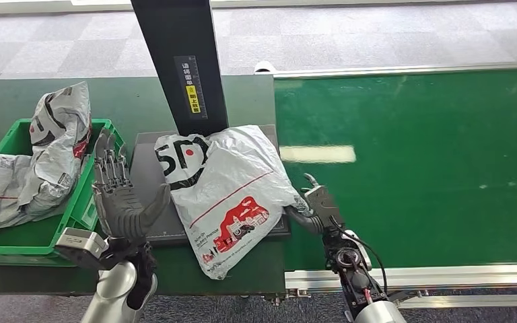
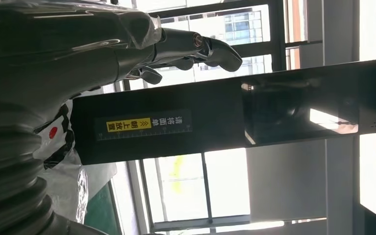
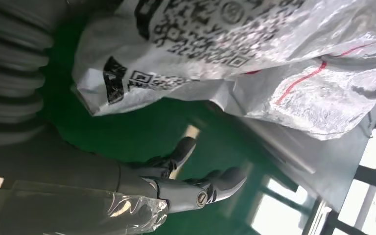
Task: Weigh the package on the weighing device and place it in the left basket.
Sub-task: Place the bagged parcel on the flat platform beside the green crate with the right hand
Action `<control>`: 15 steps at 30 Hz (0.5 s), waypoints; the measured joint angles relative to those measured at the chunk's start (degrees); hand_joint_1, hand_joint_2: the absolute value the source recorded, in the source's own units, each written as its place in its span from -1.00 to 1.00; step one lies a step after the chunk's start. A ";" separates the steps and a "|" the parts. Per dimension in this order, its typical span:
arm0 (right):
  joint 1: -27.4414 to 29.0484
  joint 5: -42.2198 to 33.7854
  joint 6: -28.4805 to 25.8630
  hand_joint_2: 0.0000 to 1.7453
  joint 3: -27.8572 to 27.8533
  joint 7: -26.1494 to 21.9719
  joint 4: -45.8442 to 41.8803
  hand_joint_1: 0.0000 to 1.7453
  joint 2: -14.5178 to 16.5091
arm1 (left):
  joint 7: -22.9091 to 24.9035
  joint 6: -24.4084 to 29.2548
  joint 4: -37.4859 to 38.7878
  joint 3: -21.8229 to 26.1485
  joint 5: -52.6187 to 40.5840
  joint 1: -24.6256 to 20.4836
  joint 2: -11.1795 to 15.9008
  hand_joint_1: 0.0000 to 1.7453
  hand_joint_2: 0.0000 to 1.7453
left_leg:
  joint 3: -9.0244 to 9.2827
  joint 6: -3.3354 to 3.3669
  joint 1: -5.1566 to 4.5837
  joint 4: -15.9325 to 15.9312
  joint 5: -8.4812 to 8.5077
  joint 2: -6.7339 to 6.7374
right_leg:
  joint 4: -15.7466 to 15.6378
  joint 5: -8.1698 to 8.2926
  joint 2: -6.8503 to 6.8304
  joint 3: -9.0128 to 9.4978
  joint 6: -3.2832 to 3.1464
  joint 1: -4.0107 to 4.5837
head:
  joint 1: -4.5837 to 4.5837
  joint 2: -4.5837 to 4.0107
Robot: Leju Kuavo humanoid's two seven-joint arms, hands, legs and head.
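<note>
Right hand (image 1: pixel 314 204) sits at the package's (image 1: pixel 225 188) right edge, fingers apart, gripping nothing. Left hand (image 1: pixel 122 195) stands open-fingered just left of it. Package lies on the scale (image 1: pixel 149 182), overhanging its near edge. Basket (image 1: pixel 20 239) left holds bags (image 1: pixel 40 158); open belt (image 1: pixel 417 168) right.

- The package (image 3: pixel 254 63) — a crinkled white plastic mailer with black printed codes and a thin red line — lies over a green surface (image 3: pixel 142 132).
- The right hand (image 3: pixel 186 183) hovers beside it, fingers apart, holding nothing.
</note>
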 joint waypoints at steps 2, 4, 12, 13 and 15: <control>0.04 -1.31 3.78 -1.00 -0.89 -2.72 0.10 -1.00 0.02 | 0.26 -0.67 0.61 -0.05 -0.01 -0.34 0.00 -1.00 1.00 | 0.00 0.00 0.00 0.00 0.00 0.00 | 0.00 0.00 0.00 0.00 0.00 0.00 | 0.01 0.01; 0.16 -1.72 6.63 -1.00 -1.19 -5.02 -0.43 -1.00 0.07 | 0.45 -1.35 1.23 -0.16 -0.01 -0.59 0.00 -1.00 1.00 | 0.00 0.00 0.00 0.00 0.00 0.02 | 0.00 0.00 0.01 0.00 0.00 0.00 | 0.02 0.01; 0.33 -2.05 8.62 -1.00 -1.20 -5.65 -2.28 -1.00 0.34 | 0.55 -1.71 2.32 -0.54 -0.01 -1.00 -0.01 -1.00 1.00 | 0.00 0.00 0.00 0.00 0.00 0.02 | 0.00 0.00 0.01 0.00 0.00 0.00 | 0.02 -0.01; 0.54 -2.15 9.35 -1.00 -1.20 -5.94 -3.52 -1.00 0.46 | 0.56 -1.88 2.98 -0.75 -0.01 -1.22 -0.02 -1.00 1.00 | 0.00 0.00 0.00 0.00 0.00 0.02 | 0.00 0.00 0.01 0.00 0.00 0.00 | 0.01 -0.01; 1.50 -2.26 10.81 -1.00 -1.03 -7.25 -6.78 -1.00 0.58 | 0.57 -2.45 4.06 -1.18 -0.03 -1.50 -0.03 -1.00 1.00 | 0.00 0.00 -0.01 0.01 0.00 0.01 | 0.00 0.00 0.01 0.00 0.00 0.00 | 0.01 -0.01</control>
